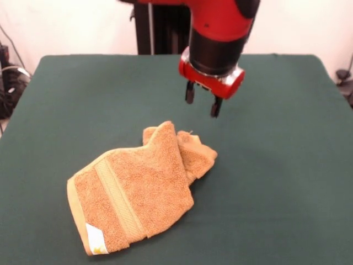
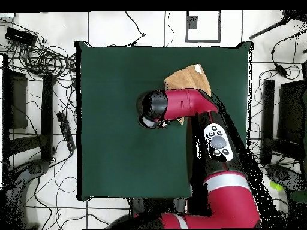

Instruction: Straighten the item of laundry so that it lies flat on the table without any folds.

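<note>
Towel crumpled on table; gripper open above, apart

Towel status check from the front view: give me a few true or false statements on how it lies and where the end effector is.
1. The towel lies flat with no folds. False: its far end is bunched and folded over.
2. The end effector hangs above the table, clear of the towel. True.
3. The end effector grips a towel corner. False: its fingers are open and empty.
4. A white label shows at the towel's near corner. True.
5. The towel hangs over the table's edge. False: it lies wholly on the table.
</note>
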Robot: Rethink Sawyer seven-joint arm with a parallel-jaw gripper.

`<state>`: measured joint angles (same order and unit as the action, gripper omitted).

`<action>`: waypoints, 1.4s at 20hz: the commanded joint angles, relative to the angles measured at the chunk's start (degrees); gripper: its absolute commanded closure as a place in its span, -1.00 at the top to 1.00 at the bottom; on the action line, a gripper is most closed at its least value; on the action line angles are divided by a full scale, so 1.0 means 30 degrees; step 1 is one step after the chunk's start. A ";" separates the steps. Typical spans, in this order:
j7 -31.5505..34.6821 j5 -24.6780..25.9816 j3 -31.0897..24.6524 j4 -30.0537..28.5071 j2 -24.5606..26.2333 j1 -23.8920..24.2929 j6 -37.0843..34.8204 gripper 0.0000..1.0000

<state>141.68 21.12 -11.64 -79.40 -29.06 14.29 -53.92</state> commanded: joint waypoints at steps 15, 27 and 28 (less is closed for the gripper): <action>-0.9903 0.8370 -0.4407 0.0403 0.0421 0.1032 0.3407 1.00; -1.3547 0.8418 -0.7000 0.1292 0.1285 0.3736 0.3210 1.00; -1.3733 0.8415 -0.7119 0.1388 0.1488 0.3891 0.3493 1.00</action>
<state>122.03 46.15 -23.16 -76.07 -30.56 25.50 -46.56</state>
